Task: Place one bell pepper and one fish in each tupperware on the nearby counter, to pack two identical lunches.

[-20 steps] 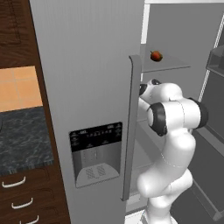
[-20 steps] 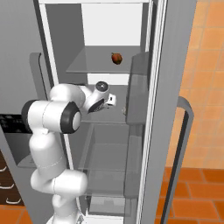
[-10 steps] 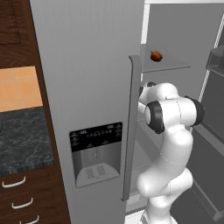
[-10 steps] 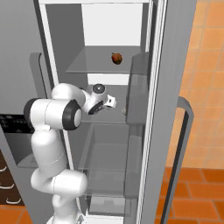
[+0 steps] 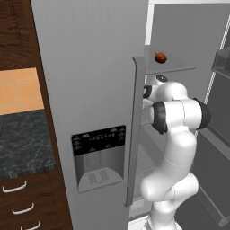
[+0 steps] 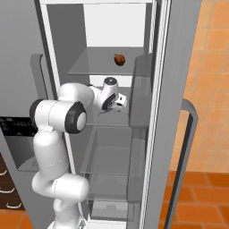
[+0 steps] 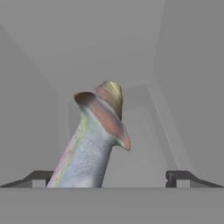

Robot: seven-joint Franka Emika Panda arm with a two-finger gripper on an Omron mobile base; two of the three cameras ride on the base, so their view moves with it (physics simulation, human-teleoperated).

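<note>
Pincer: inside the open fridge, jaws spread wide, grasping nothing.
Fish: lying between the spread fingertips, tail fin away from the pincer; contact cannot be told. Not yet lifted, by my reading.
Bell pepper: small reddish item on the fridge shelf above the pincer; identity presumed.
Bench: left of the fridge, dark marbled.
Progress: early; nothing looks packed, and all fetching and placing seem to remain.
</note>
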